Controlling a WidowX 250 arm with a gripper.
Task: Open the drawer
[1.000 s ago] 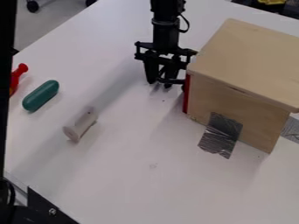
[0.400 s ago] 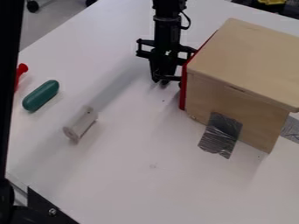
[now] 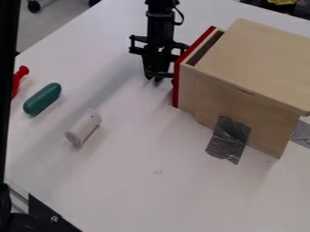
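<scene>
My black gripper [image 3: 153,79] hangs down over the white surface [image 3: 151,186], just beside the red front of the pale wooden drawer [image 3: 177,86]. It is set nearly closed, but I cannot tell whether it is clamped on anything. The drawer stands partly out of the light wooden box [image 3: 260,63], on the side toward my gripper, and a narrow opening shows between its front and the box's top. A strip of silvery tape [image 3: 229,138] runs from the box's side down onto the surface; another silvery strip [image 3: 302,134] shows at the right edge. Well apart from the box lie a white cylinder with a flared end [image 3: 84,128], a green rod with rounded ends [image 3: 42,98] and, near the rod, a partly hidden red object [image 3: 21,74].
</scene>
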